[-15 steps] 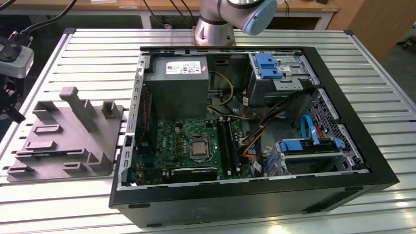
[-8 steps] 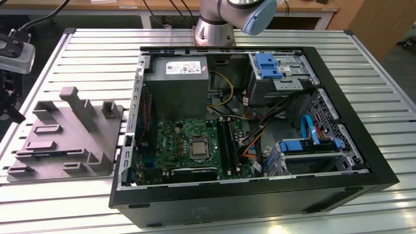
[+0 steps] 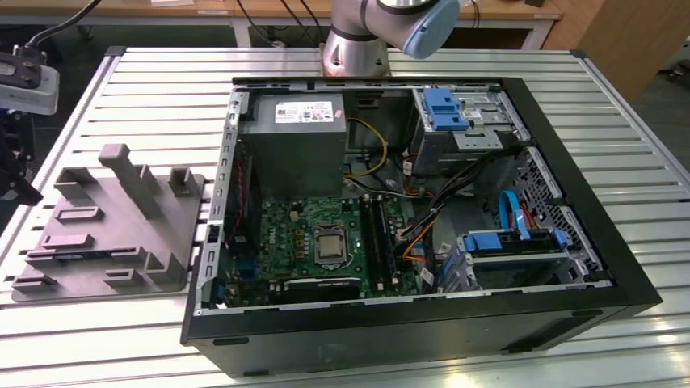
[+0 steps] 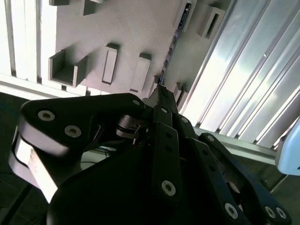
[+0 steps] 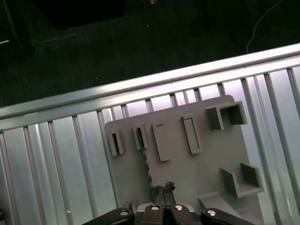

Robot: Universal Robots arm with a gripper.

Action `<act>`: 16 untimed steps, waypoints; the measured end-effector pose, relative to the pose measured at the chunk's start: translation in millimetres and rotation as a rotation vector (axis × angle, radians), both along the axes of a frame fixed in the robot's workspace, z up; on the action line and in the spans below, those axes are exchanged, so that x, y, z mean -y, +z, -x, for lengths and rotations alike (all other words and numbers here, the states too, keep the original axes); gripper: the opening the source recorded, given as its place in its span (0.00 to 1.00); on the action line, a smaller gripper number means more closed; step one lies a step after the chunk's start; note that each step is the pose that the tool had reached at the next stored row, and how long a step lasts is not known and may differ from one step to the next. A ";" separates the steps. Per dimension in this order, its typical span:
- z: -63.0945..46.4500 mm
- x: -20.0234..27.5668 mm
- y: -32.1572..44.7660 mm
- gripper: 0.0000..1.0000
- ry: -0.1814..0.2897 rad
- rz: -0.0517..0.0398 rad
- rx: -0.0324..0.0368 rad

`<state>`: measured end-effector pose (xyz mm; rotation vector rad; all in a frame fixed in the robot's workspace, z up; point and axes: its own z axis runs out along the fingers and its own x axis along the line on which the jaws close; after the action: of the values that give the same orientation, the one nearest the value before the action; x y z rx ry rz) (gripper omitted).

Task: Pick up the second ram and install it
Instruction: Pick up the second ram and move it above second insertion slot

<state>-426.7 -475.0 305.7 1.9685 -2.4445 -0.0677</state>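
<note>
Second wrist view: your black angular gripper (image 4: 160, 93) is clenched empty, with the thin dark memory stick (image 4: 174, 42) slotted in the matte grey plastic block (image 4: 136, 23) beyond its fingertips.

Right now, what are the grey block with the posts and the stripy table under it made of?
The grey block looks like plastic. It is matte and one even grey all over, with chunky moulded posts and slots, so it may be printed. The table looks like metal, probably aluminium, because its silvery ribbed slats shine brightly where the light hits them.
</note>
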 end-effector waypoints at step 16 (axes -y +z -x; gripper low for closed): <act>0.0 3.2 -8.6 0.10 0.064 0.0002 0.0000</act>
<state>-426.7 -478.2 297.1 2.0450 -2.3789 -0.0673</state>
